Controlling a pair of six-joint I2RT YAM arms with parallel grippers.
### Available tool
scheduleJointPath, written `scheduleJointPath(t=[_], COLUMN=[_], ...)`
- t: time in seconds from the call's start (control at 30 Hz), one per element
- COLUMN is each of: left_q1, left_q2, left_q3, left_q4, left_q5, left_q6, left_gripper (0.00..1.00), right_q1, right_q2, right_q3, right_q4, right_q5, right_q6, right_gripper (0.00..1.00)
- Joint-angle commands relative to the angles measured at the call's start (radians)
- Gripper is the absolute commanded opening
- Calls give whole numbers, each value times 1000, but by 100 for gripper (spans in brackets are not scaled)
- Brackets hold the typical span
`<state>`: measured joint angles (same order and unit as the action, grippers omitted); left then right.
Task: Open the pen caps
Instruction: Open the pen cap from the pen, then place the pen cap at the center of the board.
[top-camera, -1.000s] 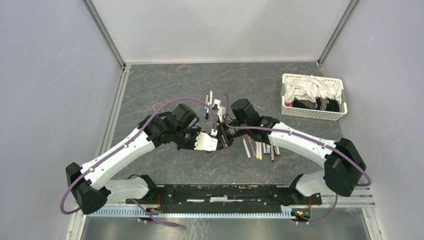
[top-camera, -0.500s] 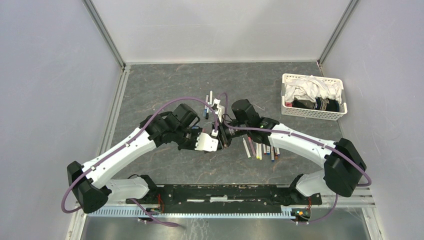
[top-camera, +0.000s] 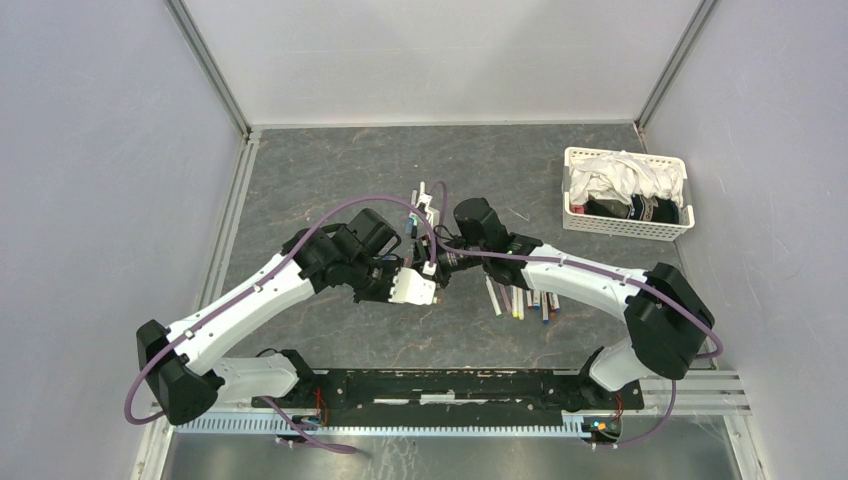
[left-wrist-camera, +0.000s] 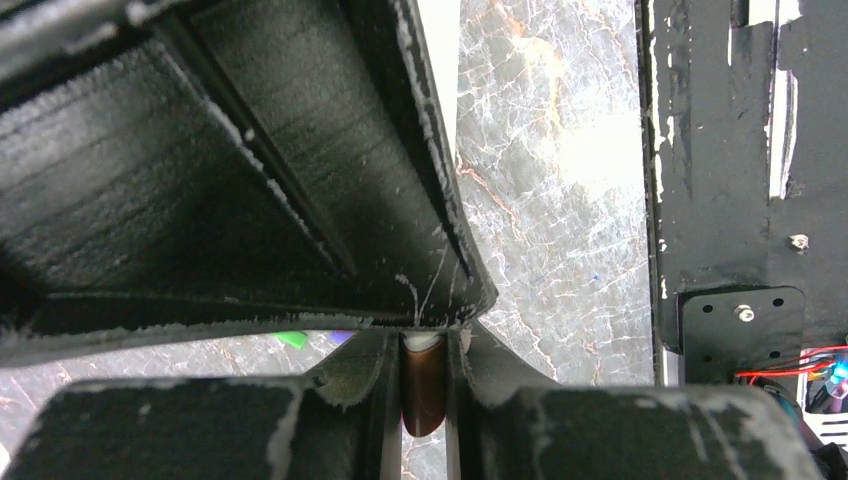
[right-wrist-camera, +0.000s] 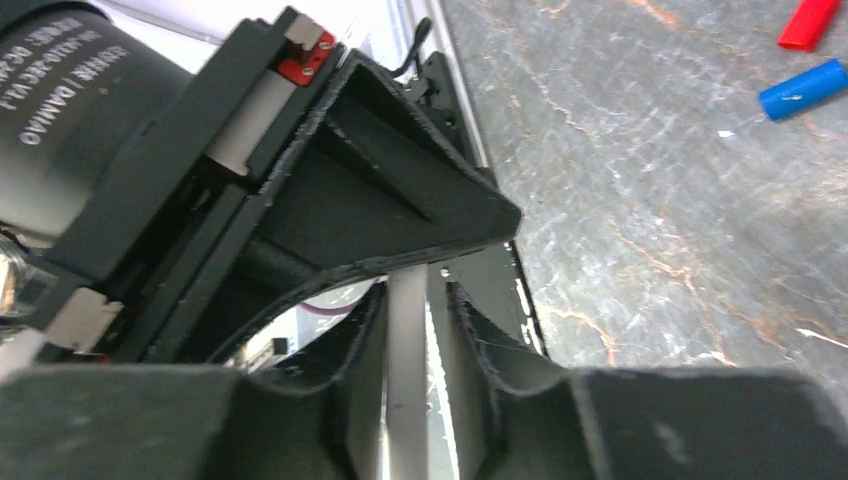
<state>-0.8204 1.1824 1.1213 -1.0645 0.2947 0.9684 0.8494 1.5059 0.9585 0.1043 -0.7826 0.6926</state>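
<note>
My two grippers meet tip to tip over the middle of the table. My left gripper (top-camera: 424, 281) (left-wrist-camera: 423, 345) is shut on the dark brown cap (left-wrist-camera: 423, 390) of one pen. My right gripper (top-camera: 447, 263) (right-wrist-camera: 408, 330) is closing on that pen's white barrel (right-wrist-camera: 406, 390). The pen is held above the table between them. A row of pens (top-camera: 522, 299) lies right of the grippers, and a second group of pens (top-camera: 418, 203) lies behind them. Loose caps lie on the table: red (right-wrist-camera: 808, 22), blue (right-wrist-camera: 800, 88), green (left-wrist-camera: 292, 339) and purple (left-wrist-camera: 340, 337).
A white basket (top-camera: 572, 222) holding cloths stands at the back right. The black mounting rail (top-camera: 440, 385) runs along the near edge. Grey walls close in the table on the left, the back and the right.
The right arm has shifted a little to the left and its gripper has pressed closer to the left gripper. The left gripper is shut on the pen and the right one is closing on it.
</note>
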Motion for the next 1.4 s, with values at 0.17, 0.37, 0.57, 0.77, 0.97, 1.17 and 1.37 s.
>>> scheduleJointPath(t=[0.17, 0.37, 0.57, 0.77, 0.97, 1.17, 1.37], left_q1=[-6, 32, 308, 358, 344, 343, 343], left_q2=[0, -4, 58, 74, 142, 229, 296], left_q3=[48, 6, 25, 9, -27, -131, -178], left_q4=[-5, 35, 23, 55, 199, 413, 507], left_q5=[-22, -144, -157, -126, -34, -50, -82], left_q6=[60, 137, 322, 351, 177, 55, 10], left_gripper=[2, 2, 2, 2, 2, 2, 7], right_q1=[10, 10, 2, -54, -163, -217, -230], right_q2=[29, -69, -325, -484, -386, -333, -248], right_q3=[14, -57, -298, -348, -140, -185, -280], right_q4=[132, -156, -349, -441, -576, -460, -314], right_q5=[-77, -49, 62, 98, 462, 906, 1048], right_q6=[46, -133, -185, -186, -312, -299, -303], right_gripper=[0, 0, 0, 0, 0, 0, 0])
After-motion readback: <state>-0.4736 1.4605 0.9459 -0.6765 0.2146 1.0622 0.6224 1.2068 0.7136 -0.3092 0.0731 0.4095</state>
